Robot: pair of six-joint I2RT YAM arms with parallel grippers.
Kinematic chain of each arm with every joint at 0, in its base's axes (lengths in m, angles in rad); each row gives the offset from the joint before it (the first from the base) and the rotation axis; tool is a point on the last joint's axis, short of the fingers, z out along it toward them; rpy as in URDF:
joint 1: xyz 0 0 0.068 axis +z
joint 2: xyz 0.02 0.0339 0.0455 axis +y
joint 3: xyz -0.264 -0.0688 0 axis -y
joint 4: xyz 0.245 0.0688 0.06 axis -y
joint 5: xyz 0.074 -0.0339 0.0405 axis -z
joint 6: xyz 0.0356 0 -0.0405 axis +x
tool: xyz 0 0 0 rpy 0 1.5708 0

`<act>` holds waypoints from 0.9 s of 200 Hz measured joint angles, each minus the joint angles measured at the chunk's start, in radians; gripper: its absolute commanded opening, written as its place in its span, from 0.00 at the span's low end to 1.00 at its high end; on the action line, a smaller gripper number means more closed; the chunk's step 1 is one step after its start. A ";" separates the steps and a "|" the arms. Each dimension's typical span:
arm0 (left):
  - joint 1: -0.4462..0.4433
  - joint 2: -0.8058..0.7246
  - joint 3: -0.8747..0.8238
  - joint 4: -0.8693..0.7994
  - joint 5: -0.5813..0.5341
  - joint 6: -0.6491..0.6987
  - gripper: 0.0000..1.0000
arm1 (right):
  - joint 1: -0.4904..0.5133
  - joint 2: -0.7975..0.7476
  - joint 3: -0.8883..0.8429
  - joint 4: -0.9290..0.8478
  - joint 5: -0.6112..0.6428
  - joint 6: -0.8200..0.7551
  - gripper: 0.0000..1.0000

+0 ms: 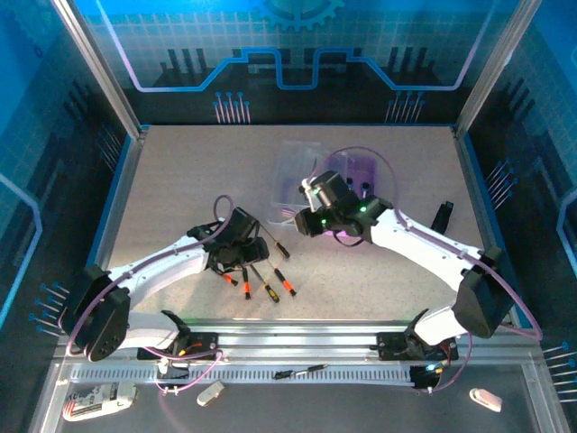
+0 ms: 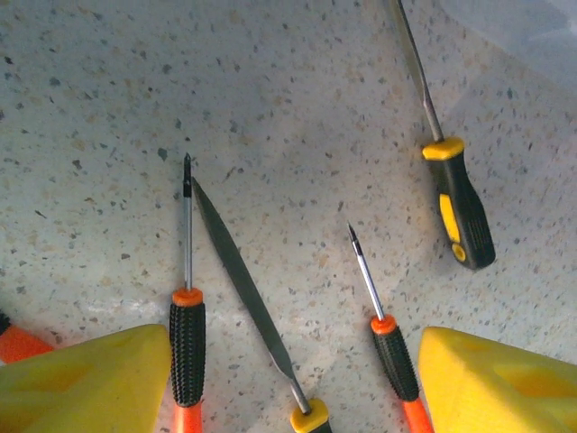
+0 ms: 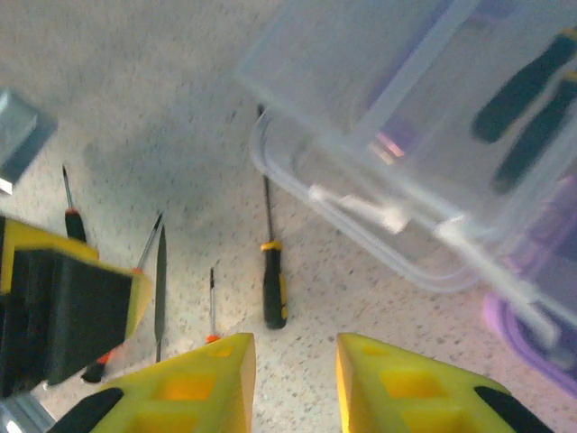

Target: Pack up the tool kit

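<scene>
The tool kit's case (image 1: 361, 171) stands open at the back middle of the table, purple base on the right and clear lid (image 1: 297, 171) on the left. Black handles (image 3: 523, 90) show through its clear wall. My right gripper (image 1: 311, 215) hovers just in front of the case, open (image 3: 293, 383) over bare table, with a yellow-and-black screwdriver (image 3: 273, 284) ahead of it. My left gripper (image 1: 242, 253) hangs open (image 2: 296, 370) above a row of loose tools: two orange-handled screwdrivers (image 2: 187, 343) (image 2: 394, 354) and a flat file (image 2: 239, 271). Nothing is held.
One more orange-handled tool lies beside the left gripper. A small black object (image 1: 442, 216) lies at the table's right. On the front ledge lie a thin screwdriver (image 1: 302, 370) and white objects (image 1: 99, 397).
</scene>
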 measured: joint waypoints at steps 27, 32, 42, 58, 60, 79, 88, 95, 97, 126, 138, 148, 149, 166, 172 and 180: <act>0.070 -0.028 -0.010 0.012 -0.026 -0.004 0.84 | 0.117 0.111 0.028 -0.028 0.095 -0.026 0.38; 0.082 -0.043 -0.016 0.012 -0.037 -0.007 0.85 | 0.137 0.142 0.041 -0.038 0.112 -0.032 0.40; 0.102 -0.084 -0.026 0.008 -0.060 -0.005 0.88 | 0.167 0.197 0.066 -0.050 0.145 -0.043 0.41; 0.124 -0.155 -0.038 0.004 -0.102 -0.008 0.89 | 0.202 0.283 0.113 -0.066 0.187 -0.064 0.42; 0.127 -0.166 -0.039 0.004 -0.107 -0.009 0.89 | 0.204 0.289 0.116 -0.066 0.191 -0.066 0.42; 0.146 -0.244 -0.047 0.004 -0.146 -0.008 0.89 | 0.214 0.374 0.172 -0.089 0.229 -0.073 0.44; 0.152 -0.271 -0.050 0.006 -0.159 -0.008 0.89 | 0.215 0.412 0.199 -0.095 0.249 -0.074 0.44; 0.155 -0.290 -0.053 0.008 -0.168 -0.008 0.89 | 0.216 0.438 0.217 -0.099 0.264 -0.076 0.44; 0.156 -0.294 -0.055 0.008 -0.170 -0.007 0.89 | 0.216 0.444 0.221 -0.100 0.268 -0.076 0.44; 0.159 -0.314 -0.070 0.009 -0.182 -0.006 0.89 | 0.220 0.529 0.276 -0.114 0.319 -0.076 0.44; 0.160 -0.314 -0.076 0.009 -0.182 -0.005 0.89 | 0.220 0.552 0.283 -0.116 0.332 -0.079 0.43; 0.161 -0.313 -0.079 0.009 -0.182 -0.005 0.89 | 0.220 0.570 0.289 -0.120 0.339 -0.083 0.42; 0.161 -0.313 -0.079 0.009 -0.182 -0.005 0.89 | 0.220 0.571 0.290 -0.120 0.339 -0.084 0.41; 0.161 -0.313 -0.080 0.011 -0.182 -0.005 0.89 | 0.220 0.594 0.296 -0.125 0.345 -0.090 0.36; 0.161 -0.313 -0.080 0.012 -0.182 -0.004 0.89 | 0.220 0.600 0.296 -0.125 0.345 -0.093 0.34; 0.161 -0.314 -0.080 0.012 -0.182 -0.004 0.89 | 0.220 0.602 0.296 -0.122 0.341 -0.097 0.30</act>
